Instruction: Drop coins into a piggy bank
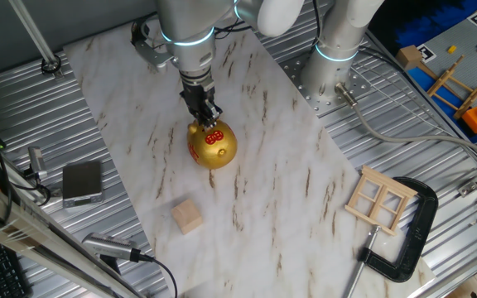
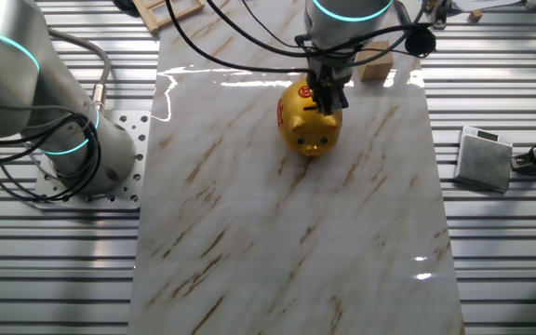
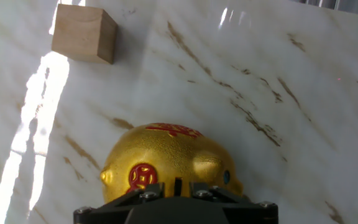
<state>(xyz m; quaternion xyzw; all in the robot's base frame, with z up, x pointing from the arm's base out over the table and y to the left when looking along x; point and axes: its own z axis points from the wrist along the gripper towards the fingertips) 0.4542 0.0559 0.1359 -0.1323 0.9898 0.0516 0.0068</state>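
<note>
Hovering at the bottom edge of the hand view, the gripper [image 3: 176,188] sits right over the gold pig [image 3: 169,158], jaws nearly together with nothing between them. Farther off, upper left, a wooden cube [image 3: 83,33] rests on the marble table [image 3: 303,124].

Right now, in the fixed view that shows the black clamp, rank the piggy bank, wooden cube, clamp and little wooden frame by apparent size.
1. black clamp
2. wooden frame
3. piggy bank, close to the frame
4. wooden cube
</note>
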